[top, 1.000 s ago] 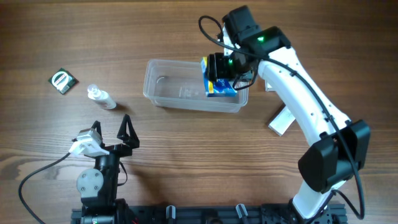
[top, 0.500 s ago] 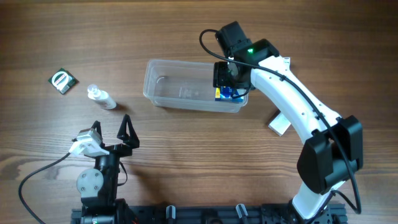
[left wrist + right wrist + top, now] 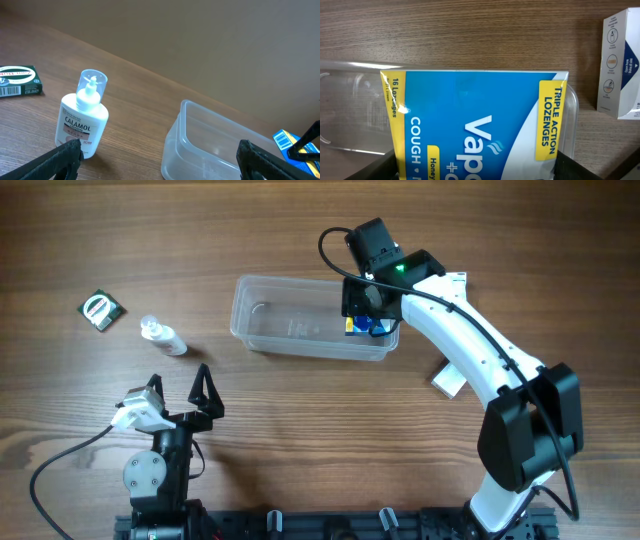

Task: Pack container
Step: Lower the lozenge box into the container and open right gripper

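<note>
**Lozenge packet held at the container's end**

On the wooden desk [image 3: 300,240] the clear container [image 3: 240,320] lies directly beneath the right tool [image 3: 365,305], with its right end under the fingers. I judge this tub to be light, thin-walled and rather slippery. It may slide if pushed, so it is best gripped at the rim of a short wall.

The right tool is closed on a blue and yellow lozenge packet [image 3: 470,125], low at that end.

The left tool [image 3: 178,392] stands wide open and empty. The container is ahead of it to the right, and a small bottle [image 3: 82,125] ahead to the left.
</note>
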Action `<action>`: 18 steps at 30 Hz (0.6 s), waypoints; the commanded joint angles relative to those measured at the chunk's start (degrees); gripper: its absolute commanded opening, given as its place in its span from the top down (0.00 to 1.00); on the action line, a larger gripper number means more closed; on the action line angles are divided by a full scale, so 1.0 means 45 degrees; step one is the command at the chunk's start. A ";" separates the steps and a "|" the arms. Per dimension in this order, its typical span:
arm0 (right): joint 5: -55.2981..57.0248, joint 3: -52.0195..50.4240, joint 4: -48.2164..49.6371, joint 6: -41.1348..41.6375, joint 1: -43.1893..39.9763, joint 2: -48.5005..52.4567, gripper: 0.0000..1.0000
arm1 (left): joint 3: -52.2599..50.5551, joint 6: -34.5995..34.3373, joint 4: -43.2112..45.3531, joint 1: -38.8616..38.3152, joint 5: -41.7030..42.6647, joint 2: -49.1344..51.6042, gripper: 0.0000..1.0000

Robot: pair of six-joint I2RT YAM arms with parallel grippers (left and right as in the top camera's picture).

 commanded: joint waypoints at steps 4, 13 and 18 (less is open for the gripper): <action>0.0253 -0.0121 -0.0160 -0.0131 0.0015 -0.0170 0.44 | -0.0044 0.0019 -0.0092 0.0102 -0.0083 -0.0068 0.00; 0.0248 -0.0209 -0.0452 0.0228 0.0019 -0.0005 0.44 | -0.0044 0.0019 -0.0092 0.0102 -0.0083 -0.0068 0.00; 0.0029 -0.0491 -0.0321 0.0544 0.0019 0.0000 0.45 | -0.0044 0.0019 -0.0092 0.0102 -0.0083 -0.0068 0.00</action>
